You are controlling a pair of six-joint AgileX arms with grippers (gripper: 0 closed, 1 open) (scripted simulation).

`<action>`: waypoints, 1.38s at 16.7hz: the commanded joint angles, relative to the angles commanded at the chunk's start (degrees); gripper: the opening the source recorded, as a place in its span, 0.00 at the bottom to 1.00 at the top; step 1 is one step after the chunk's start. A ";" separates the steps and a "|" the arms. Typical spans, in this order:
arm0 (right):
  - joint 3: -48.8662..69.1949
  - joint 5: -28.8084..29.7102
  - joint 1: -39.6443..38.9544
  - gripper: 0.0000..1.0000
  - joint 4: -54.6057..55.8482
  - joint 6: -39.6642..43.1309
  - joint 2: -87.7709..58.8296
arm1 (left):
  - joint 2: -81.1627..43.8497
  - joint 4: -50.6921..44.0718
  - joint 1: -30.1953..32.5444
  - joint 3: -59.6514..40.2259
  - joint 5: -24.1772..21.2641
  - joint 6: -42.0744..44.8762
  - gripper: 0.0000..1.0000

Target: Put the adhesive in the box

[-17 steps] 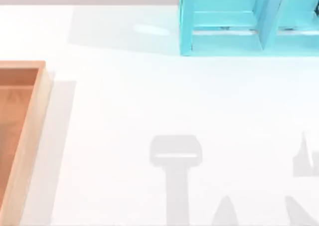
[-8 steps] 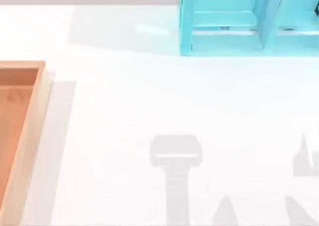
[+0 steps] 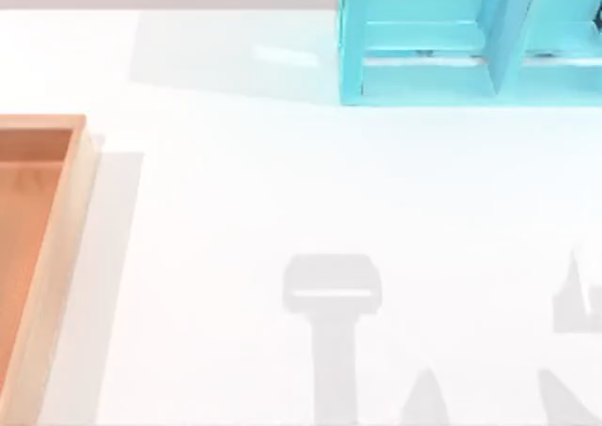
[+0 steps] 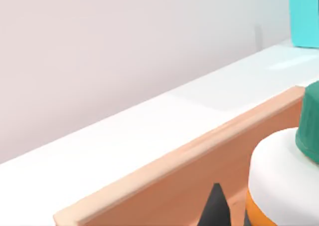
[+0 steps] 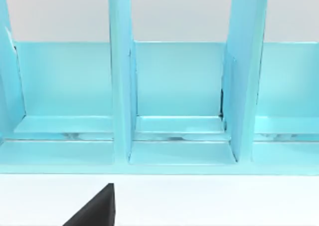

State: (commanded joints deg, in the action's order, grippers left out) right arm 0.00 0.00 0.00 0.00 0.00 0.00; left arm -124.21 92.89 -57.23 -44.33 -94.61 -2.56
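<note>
My left gripper's state I cannot tell; its wrist view shows the green-capped, white-shouldered, orange-labelled adhesive bottle (image 4: 289, 178) upright against the pale wooden box's wall (image 4: 189, 161), apparently inside for release. My right arm idles facing the turquoise shelf unit (image 5: 169, 101), its grip also unclear.

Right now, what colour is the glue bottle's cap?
Dark green, above white shoulders; the glue bottle's cap shows best in the left wrist view.

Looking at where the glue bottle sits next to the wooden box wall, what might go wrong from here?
1. In the left wrist view the adhesive sits very close to the box wall. If carried too low, it could catch the rim and tip or slip.

2. A dark fingertip of the left gripper shows beside the bottle, but the grip itself is hidden, so its security is uncertain.

3. The right gripper faces the turquoise shelf unit; moving forward could hit it.
</note>
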 joint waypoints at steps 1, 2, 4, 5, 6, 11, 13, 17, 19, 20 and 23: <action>0.00 0.00 0.00 1.00 0.00 0.00 0.00 | 0.30 -0.81 0.07 -0.31 -0.09 1.13 0.00; 0.00 0.00 0.00 1.00 0.00 0.00 0.00 | 0.75 -2.09 0.18 -0.73 -0.18 2.84 0.00; 0.00 0.00 0.00 1.00 0.00 0.00 0.00 | 2.07 -6.08 0.60 -1.71 -0.29 7.66 0.00; 0.00 0.00 0.00 1.00 0.00 0.00 0.00 | 2.93 -8.77 0.94 -2.22 -0.31 10.65 0.00; 0.00 0.00 0.00 1.00 0.00 0.00 0.00 | 3.87 -11.89 1.38 -2.70 -0.29 13.94 0.00; 0.00 0.00 0.00 1.00 0.00 0.00 0.00 | 8.54 -33.00 4.55 -4.70 0.15 33.02 0.00; 0.00 0.00 0.00 1.00 0.00 0.00 0.00 | 9.86 -43.33 6.00 -5.20 0.50 41.17 0.00; 0.00 0.00 0.00 1.00 0.00 0.00 0.00 | 11.01 -64.78 8.67 -5.62 1.47 56.88 0.00; 0.00 0.00 0.00 1.00 0.00 0.00 0.00 | 10.85 -75.02 9.81 -5.56 2.04 63.89 0.00; 0.00 0.00 0.00 1.00 0.00 0.00 0.00 | 10.70 -79.81 10.35 -5.45 2.30 67.10 0.00; 0.00 0.00 0.00 1.00 0.00 0.00 0.00 | 10.26 -92.34 11.81 -4.82 2.95 75.33 0.00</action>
State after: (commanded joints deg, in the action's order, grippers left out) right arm 0.00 0.00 0.00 0.00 0.00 0.00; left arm -113.95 0.56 -45.42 -49.15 -91.66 72.77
